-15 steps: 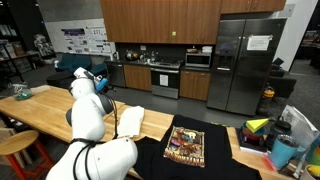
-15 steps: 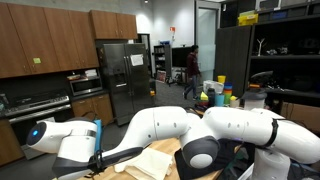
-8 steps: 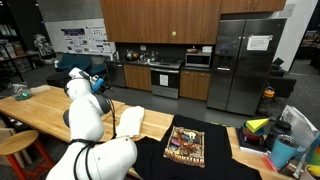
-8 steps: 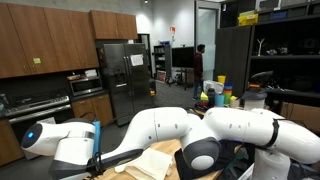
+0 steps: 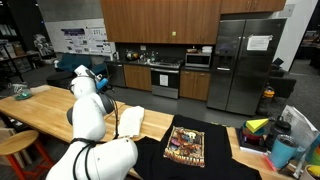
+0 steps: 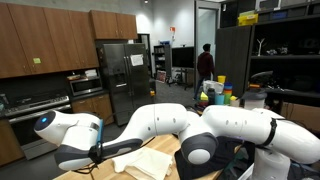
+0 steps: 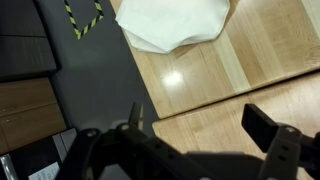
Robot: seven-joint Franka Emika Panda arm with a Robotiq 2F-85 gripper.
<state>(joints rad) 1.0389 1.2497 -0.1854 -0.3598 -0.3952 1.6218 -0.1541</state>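
Note:
In the wrist view my gripper (image 7: 203, 125) is open and empty, its two dark fingers spread wide above a light wooden tabletop (image 7: 240, 70). A crumpled white cloth (image 7: 175, 22) lies on that table, well ahead of the fingers and apart from them. The cloth also shows in both exterior views (image 5: 130, 122) (image 6: 140, 160), beside the white arm (image 5: 88, 105). The gripper itself is visible at the end of the arm in both exterior views.
A black T-shirt with a colourful print (image 5: 185, 146) lies on the table to the side. Coloured cups and containers (image 5: 275, 135) crowd the table's far end. Dark floor with yellow-black tape (image 7: 82, 15) borders the table edge. A person (image 6: 205, 68) walks in the background.
The arm's wrist swung a little to one side and back, ending at about the same height. The person in the background walked to the right. The cloth has not moved.

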